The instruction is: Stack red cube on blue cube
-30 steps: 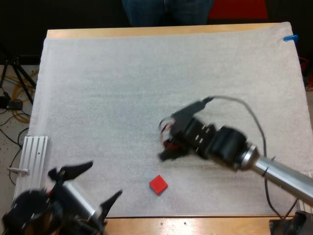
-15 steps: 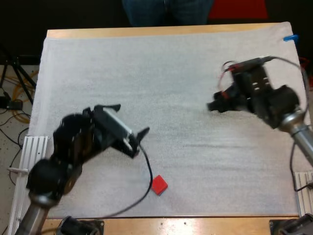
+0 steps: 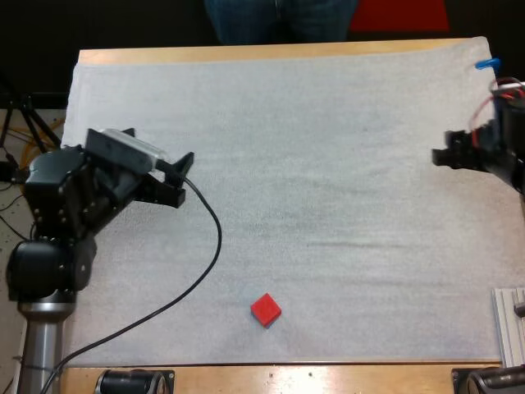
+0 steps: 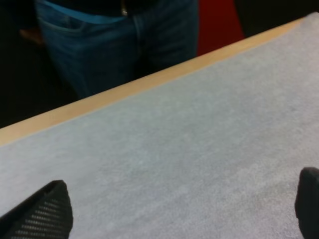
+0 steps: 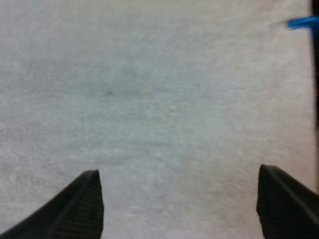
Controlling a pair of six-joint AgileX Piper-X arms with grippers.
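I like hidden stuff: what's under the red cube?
The red cube sits straight on the white mat. Nothing else shows beneath it; the patch it covers is hidden.

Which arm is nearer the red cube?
Left. The left arm is beyond the red cube, toward the mat's left edge; the right arm is farther, at its right edge.

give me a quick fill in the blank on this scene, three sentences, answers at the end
1. The cube lying alone on the mat is ____ in colour.
2. The left gripper and the right gripper are both ____, holding nothing.
3. A person stands at the ____ side of the table, as seen in the high view.

Missing words: red; open; far
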